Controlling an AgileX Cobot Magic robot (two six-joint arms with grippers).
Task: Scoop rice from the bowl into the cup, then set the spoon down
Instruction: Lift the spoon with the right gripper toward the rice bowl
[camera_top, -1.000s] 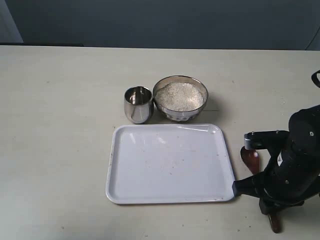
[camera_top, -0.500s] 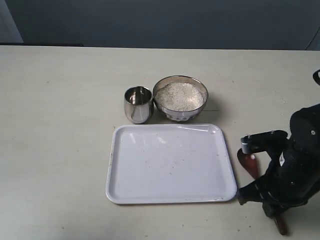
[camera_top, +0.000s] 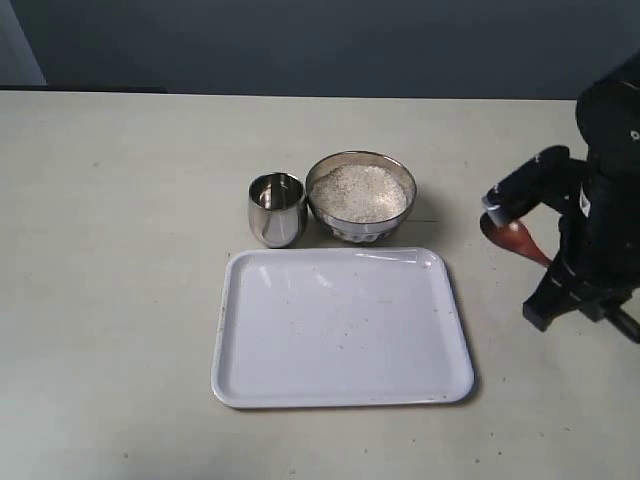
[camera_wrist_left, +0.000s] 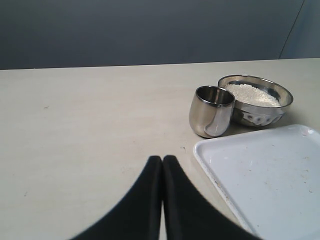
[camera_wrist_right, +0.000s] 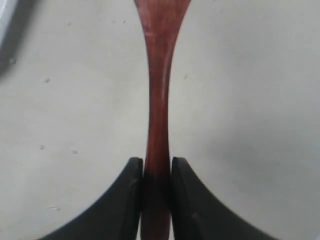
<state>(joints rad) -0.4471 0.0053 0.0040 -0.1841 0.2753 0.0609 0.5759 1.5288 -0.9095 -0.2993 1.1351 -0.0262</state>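
Observation:
The steel bowl (camera_top: 362, 231) holds a heap of white rice (camera_top: 360, 192) at the table's middle back, with the steel cup (camera_top: 276, 208) just left of it. Off to the right, my right arm carries the reddish-brown wooden spoon (camera_top: 507, 236) above the table, its oval bowl pointing toward the steel bowl. My right gripper (camera_wrist_right: 157, 167) is shut on the spoon's slim handle (camera_wrist_right: 158, 110). My left gripper (camera_wrist_left: 162, 161) is shut on nothing, high over the table, short of the cup (camera_wrist_left: 212, 111) and the bowl (camera_wrist_left: 257, 116).
A white tray (camera_top: 340, 330) lies in front of the cup and bowl, with a few specks on it. It also shows in the left wrist view as the tray (camera_wrist_left: 270, 170) beside my left gripper. A dark wall runs behind the table.
My right arm has risen from the table's front right and swung toward the back, lifting the spoon off the surface. Cup, bowl and tray have not moved.

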